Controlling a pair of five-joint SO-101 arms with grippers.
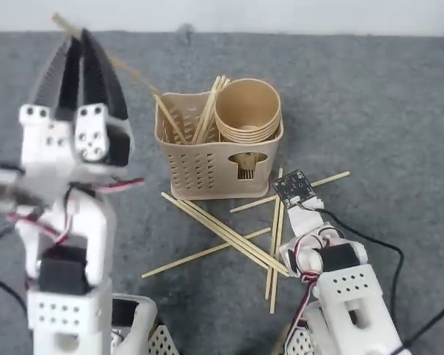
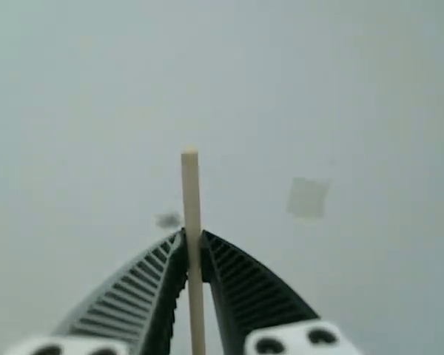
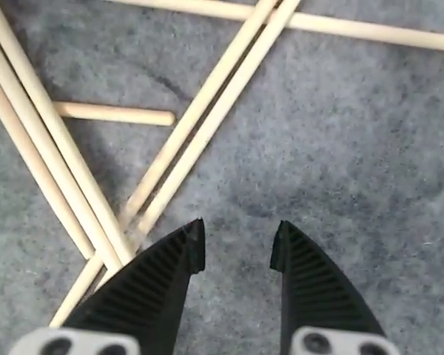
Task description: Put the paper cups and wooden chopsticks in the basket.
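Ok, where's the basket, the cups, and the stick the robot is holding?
basket [image 1: 200,174], high view, its front wall.
paper cups [image 1: 248,107], high view, inside the top cup.
held chopstick [image 2: 191,211], left wrist view, shaft near its tip.

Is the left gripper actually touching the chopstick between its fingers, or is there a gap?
Touching. The left wrist view shows the chopstick pinched in the left gripper, with both ribbed fingers pressed against its sides and no gap on either side.

Grey carpet [image 1: 385,96], pale wall [image 1: 281,13] behind
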